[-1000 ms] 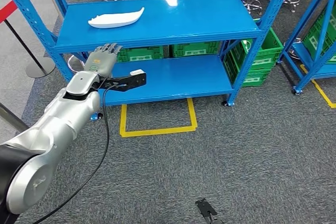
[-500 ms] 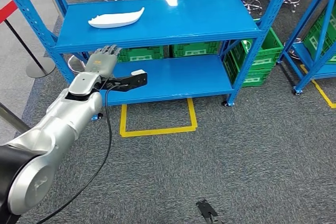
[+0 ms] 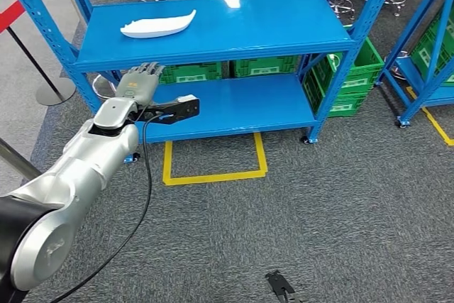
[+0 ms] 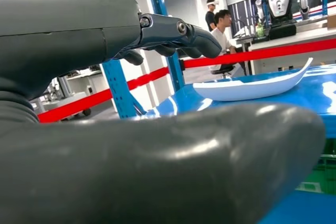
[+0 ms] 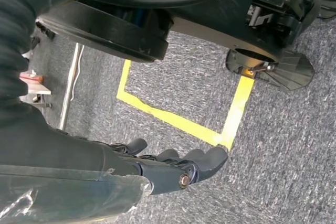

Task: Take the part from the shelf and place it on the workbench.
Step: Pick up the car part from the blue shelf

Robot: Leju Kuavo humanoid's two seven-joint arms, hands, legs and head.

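1 empty, loose-fingered left hand (image 3: 137, 84) just below shelf (image 3: 214, 53) edge; part (image 3: 158, 26) well apart.

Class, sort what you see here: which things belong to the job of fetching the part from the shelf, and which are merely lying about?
Belongs to the job:
white part on the top board
blue shelf
left hand, empty, just below the shelf edge

Lying about:
green crates
yellow floor marking
red barrier tape
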